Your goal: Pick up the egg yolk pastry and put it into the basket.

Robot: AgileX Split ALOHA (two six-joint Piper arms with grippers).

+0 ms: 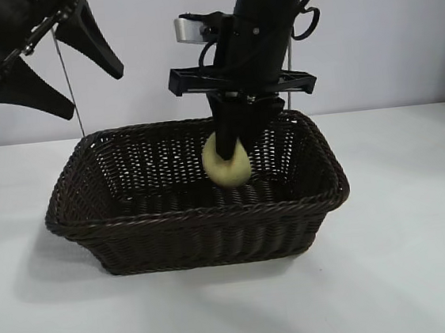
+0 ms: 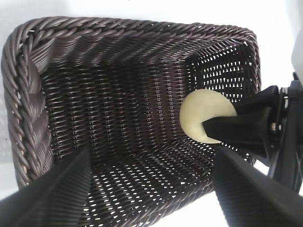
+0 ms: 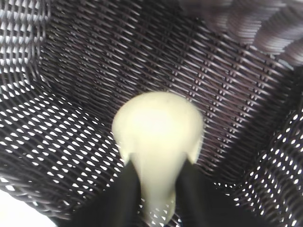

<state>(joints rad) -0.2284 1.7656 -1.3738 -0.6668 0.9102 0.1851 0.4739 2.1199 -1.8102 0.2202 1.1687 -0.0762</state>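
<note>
The egg yolk pastry (image 1: 228, 171), a pale yellow ball, hangs inside the dark brown wicker basket (image 1: 204, 214), a little above its floor and towards the right half. My right gripper (image 1: 232, 151) reaches straight down into the basket and is opening to let go of the pastry (image 3: 158, 125), which is still between the two black fingers (image 3: 124, 191). In the left wrist view the pastry (image 2: 202, 112) shows against the basket's far wall (image 2: 142, 28), with the right gripper (image 2: 222, 124) on it. My left gripper (image 1: 95, 94) hovers open and empty above the basket's left end.
The basket stands in the middle of a white table (image 1: 423, 257). A pale wall (image 1: 399, 29) rises behind it. A thin upright rod (image 1: 69, 87) stands behind the basket's left end, near my left gripper.
</note>
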